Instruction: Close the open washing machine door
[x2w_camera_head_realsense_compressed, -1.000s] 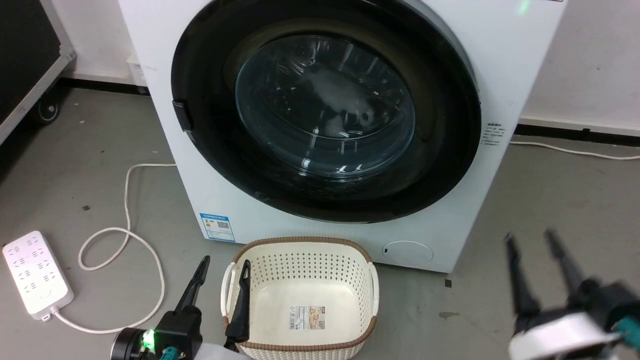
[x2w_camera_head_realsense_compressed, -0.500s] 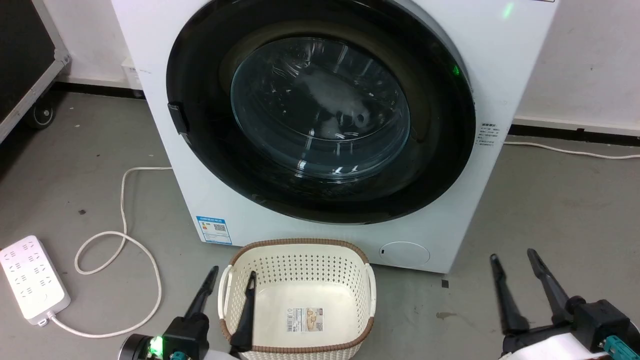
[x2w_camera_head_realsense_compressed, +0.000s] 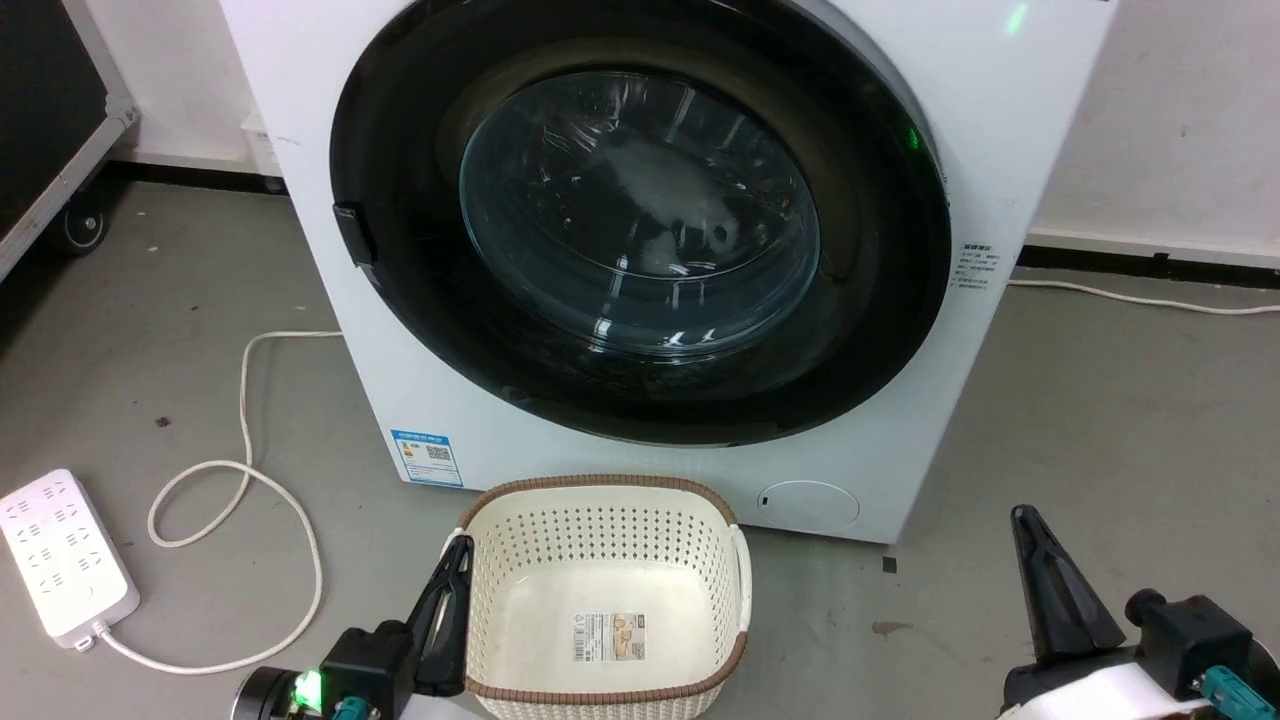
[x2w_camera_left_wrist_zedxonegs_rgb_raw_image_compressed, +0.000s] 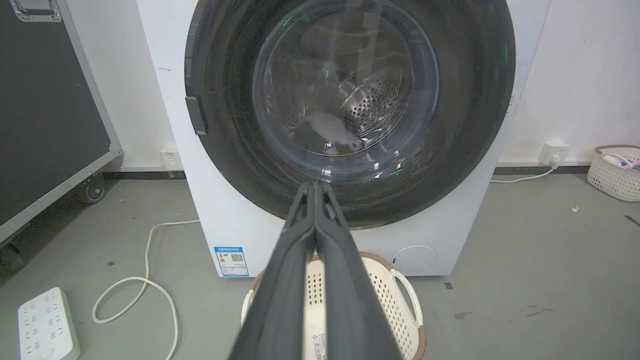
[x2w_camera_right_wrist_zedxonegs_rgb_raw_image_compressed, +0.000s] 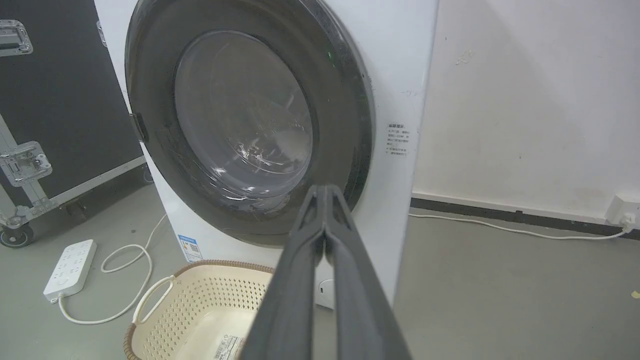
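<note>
The white washing machine (x2w_camera_head_realsense_compressed: 1000, 120) (x2w_camera_left_wrist_zedxonegs_rgb_raw_image_compressed: 225, 220) (x2w_camera_right_wrist_zedxonegs_rgb_raw_image_compressed: 395, 75) stands before me. Its round door (x2w_camera_head_realsense_compressed: 880, 330) (x2w_camera_left_wrist_zedxonegs_rgb_raw_image_compressed: 470, 120) (x2w_camera_right_wrist_zedxonegs_rgb_raw_image_compressed: 345, 100), glossy black rim around a domed glass window, lies flat against the front. My left gripper (x2w_camera_head_realsense_compressed: 455, 560) (x2w_camera_left_wrist_zedxonegs_rgb_raw_image_compressed: 315, 186) is shut with nothing in it, low at the left beside the basket, well short of the machine. My right gripper (x2w_camera_head_realsense_compressed: 1022, 522) (x2w_camera_right_wrist_zedxonegs_rgb_raw_image_compressed: 325, 189) is shut and empty at the lower right, over the bare floor.
A cream perforated basket (x2w_camera_head_realsense_compressed: 600, 500) (x2w_camera_left_wrist_zedxonegs_rgb_raw_image_compressed: 400, 300) (x2w_camera_right_wrist_zedxonegs_rgb_raw_image_compressed: 165, 310) sits on the floor against the machine's front. A white power strip (x2w_camera_head_realsense_compressed: 60, 550) and looped cable (x2w_camera_head_realsense_compressed: 240, 470) lie at the left. A black wheeled case (x2w_camera_left_wrist_zedxonegs_rgb_raw_image_compressed: 45, 110) stands left; another basket (x2w_camera_left_wrist_zedxonegs_rgb_raw_image_compressed: 615, 172) far right.
Both grippers have gone from open to shut. The right gripper has dropped lower and settled at the lower right. The camera shifted slightly.
</note>
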